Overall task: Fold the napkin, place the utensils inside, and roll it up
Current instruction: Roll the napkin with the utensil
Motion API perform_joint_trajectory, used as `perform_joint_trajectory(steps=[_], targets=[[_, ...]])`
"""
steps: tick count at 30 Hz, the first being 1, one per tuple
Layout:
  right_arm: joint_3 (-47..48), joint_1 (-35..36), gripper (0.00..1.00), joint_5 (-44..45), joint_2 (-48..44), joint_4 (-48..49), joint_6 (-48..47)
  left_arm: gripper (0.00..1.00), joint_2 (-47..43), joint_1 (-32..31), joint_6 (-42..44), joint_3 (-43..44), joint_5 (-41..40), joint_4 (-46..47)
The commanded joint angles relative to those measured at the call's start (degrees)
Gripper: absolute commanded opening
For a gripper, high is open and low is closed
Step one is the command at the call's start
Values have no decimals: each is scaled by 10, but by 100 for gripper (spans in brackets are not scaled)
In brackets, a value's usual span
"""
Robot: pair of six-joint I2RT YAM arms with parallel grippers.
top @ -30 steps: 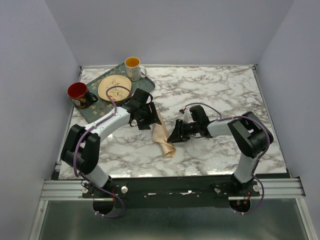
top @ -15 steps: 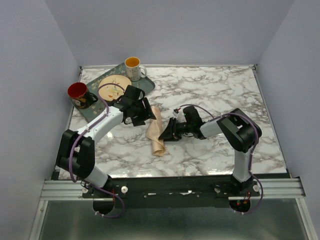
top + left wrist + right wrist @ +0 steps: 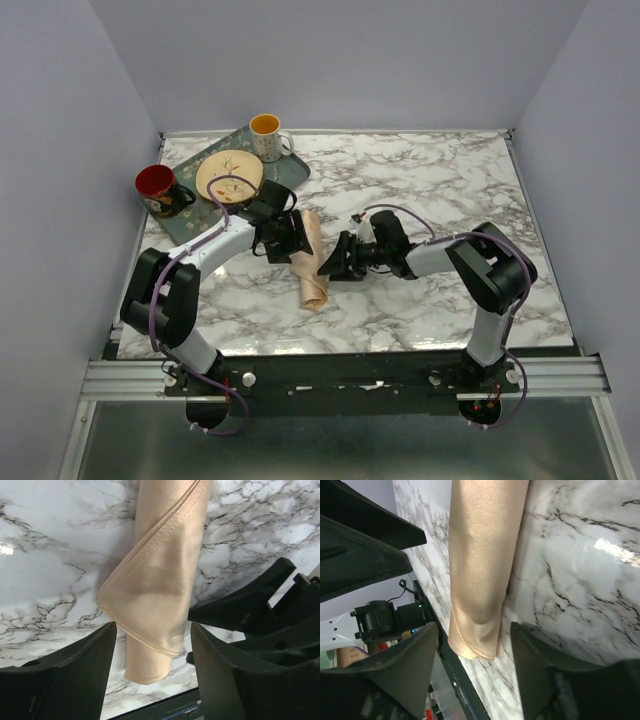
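The napkin (image 3: 313,285) is rolled up into a longish tube and lies flat on the marble worktop (image 3: 440,180), right between the two hands. The left hand (image 3: 152,627) has its fingers spread, one on each side of the roll near its loose hemmed end. Both sit very close to the cloth and I honestly can't tell if they touch it, but it's not pinching anything.

The right hand (image 3: 474,626) comes in from the opposite side with its fingers spread too. The smooth end of the roll sits in the gap between them, and there's bare marble showing on at least one side, so no grip there either. The two hands are nearly nose to nose with only the roll between them.

Out past the left hand, on its far left, there's a dark green tray (image 3: 190,222) holding a cream floral plate (image 3: 229,172), a red mug (image 3: 158,186) and a yellow mug (image 3: 266,135), all well apart from the napkin.
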Motion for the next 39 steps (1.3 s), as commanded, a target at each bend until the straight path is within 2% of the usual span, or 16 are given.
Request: perform_joint_trajectory(steps=[1, 5, 14, 18, 28, 35, 39], targets=[[-16, -4, 63, 0, -2, -9, -25, 68, 15, -2, 6, -13, -14, 14], [-2, -4, 57, -25, 24, 5, -16, 66, 14, -1, -10, -39, -7, 64], [14, -2, 56, -37, 40, 15, -8, 68, 46, -2, -25, -65, 28, 141], [16, 1, 45, -47, 56, 37, 10, 70, 47, -2, -40, -90, 51, 189], [42, 10, 45, -52, 81, 24, 8, 74, 25, -1, -78, -124, 85, 236], [45, 12, 45, -50, 78, 12, 0, 78, -9, -1, -54, -106, 25, 166], [47, 11, 50, -46, 70, -10, -18, 81, -29, 0, -52, -87, 6, 131]])
